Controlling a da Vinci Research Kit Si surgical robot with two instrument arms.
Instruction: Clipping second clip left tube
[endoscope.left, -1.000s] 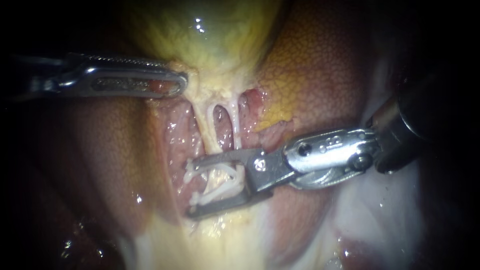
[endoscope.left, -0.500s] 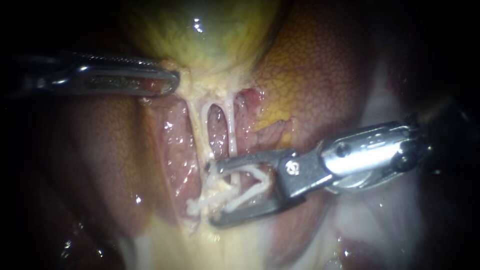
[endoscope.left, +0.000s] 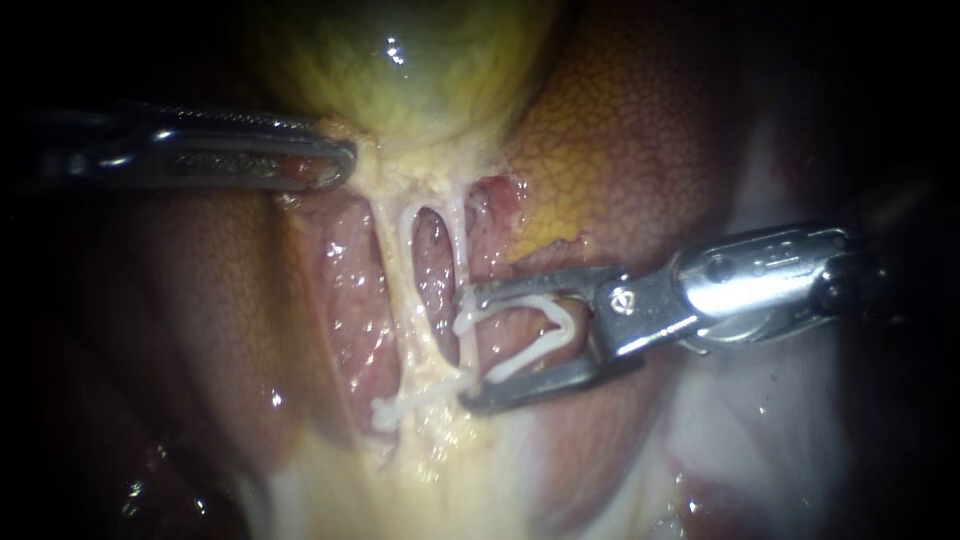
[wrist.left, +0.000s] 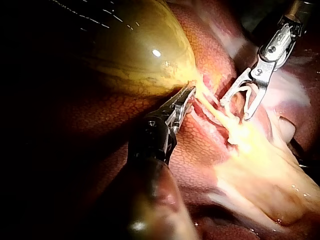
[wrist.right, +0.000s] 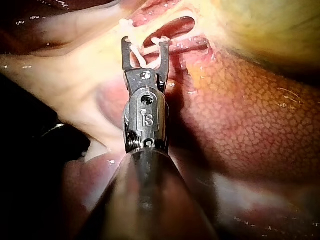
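Note:
Two pale tubes run down from the gallbladder (endoscope.left: 420, 70): the left tube (endoscope.left: 392, 265) and the right tube (endoscope.left: 462, 245). A white clip (endoscope.left: 400, 405) lies across the lower end of the left tube. My right instrument (endoscope.left: 470, 350) holds an open white clip (endoscope.left: 545, 335) between its wide-apart jaws. Its jaw tips stand at the right tube, to the right of the left tube, and enclose neither. My left instrument (endoscope.left: 335, 165) is shut on tissue at the gallbladder's neck. The wrist views show the same grips, the left instrument (wrist.left: 189, 97) and the right instrument (wrist.right: 145, 44).
Mottled brown liver (endoscope.left: 640, 130) surrounds the field on both sides. Pale yellowish tissue (endoscope.left: 450, 470) spreads below the tubes. Raw pink tissue (endoscope.left: 350, 290) lies exposed beside and between the tubes.
My right instrument has drawn back to the right and slightly up with its open clip. Its jaws straddled both tubes before and now stop at the right tube. The left instrument barely moved.

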